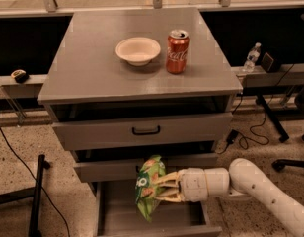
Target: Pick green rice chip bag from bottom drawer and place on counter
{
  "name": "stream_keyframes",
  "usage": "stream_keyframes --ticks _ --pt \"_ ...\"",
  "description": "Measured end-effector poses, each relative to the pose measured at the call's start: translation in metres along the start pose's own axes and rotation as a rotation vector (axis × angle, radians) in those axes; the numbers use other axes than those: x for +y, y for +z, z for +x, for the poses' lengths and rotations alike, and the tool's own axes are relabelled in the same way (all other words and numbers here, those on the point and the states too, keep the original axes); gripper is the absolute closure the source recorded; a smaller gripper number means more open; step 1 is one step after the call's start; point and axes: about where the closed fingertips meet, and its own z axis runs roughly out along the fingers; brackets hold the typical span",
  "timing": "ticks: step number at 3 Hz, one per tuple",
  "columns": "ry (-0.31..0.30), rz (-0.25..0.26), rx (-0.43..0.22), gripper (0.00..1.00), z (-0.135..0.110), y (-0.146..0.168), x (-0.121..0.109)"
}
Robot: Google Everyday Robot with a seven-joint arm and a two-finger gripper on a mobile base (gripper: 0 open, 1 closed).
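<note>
Ok so nearest the camera is the bottom drawer [99, 212], pulled out, a plain grey box tray. Right over it is the gripper [157, 187], reaching in sideways from the right on the end of the white arm [260, 186], which comes in from the lower right corner. Its tan fingers [167, 178] are clamped on the green rice chip bag [146, 181], pinching the bag's right edge. The bag hangs roughly upright and a bit crumpled, and its white lettering is too small to read. Its top overlaps the front of the middle drawer [107, 171], and its bottom tip dangles down over the inside of the bottom drawer. Can't tell if that tip touches the drawer floor or is just above it. So the bag is in the gripper's grasp at drawer level, not up on the counter.

Above that is the top drawer [93, 132] with its black handle [146, 130], sticking out a little from the cabinet.

Then the counter [88, 68], flat and grey with a slight shine. On it is a white bowl [138, 50], with a red Coca-Cola can [177, 51] standing upright just to its right, close but not touching.

Off to the sides, the floor is speckled, with a black cable [16, 149] running across it on the left and more cables [250, 135] on the right. A water bottle [251, 57] stands on the ledge right of the cabinet, next to a small black box [268, 62].
</note>
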Motion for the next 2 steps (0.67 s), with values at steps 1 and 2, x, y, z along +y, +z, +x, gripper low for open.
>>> stream_keyframes --ticks 1,2 --pt "-0.248 -0.075 0.004 1.0 -0.064 -0.002 -0.028" --pt "-0.492 -0.172 -0.009 1.0 -0.137 0.009 -0.059"
